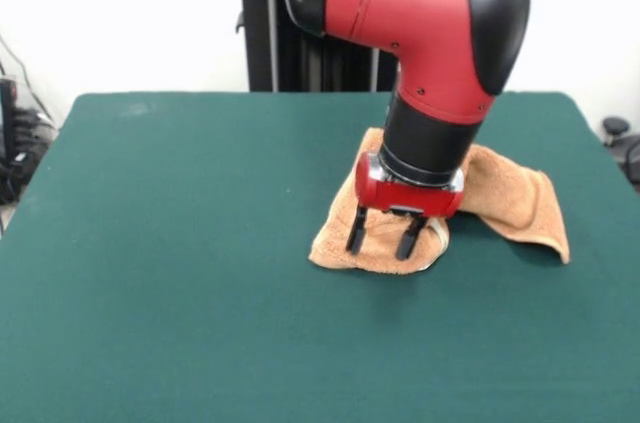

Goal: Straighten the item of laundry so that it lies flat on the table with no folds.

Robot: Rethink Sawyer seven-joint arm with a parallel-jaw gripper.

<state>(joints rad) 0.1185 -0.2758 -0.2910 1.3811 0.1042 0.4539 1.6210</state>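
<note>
**Towel bunched under end effector**

Green bench [180,273] fills the view, white wall behind. End effector [383,235] hangs low, its two black fingers [357,230] set apart, tips down at the towel's front edge; whether they touch the cloth cannot be told. Towel [510,193], orange-tan, lies crumpled beneath and behind the end effector, one lobe trailing off to the picture's right with a raised fold. Something white shows just beside the finger on the picture's right. Red-and-black arm [440,33] comes down from above.
</note>
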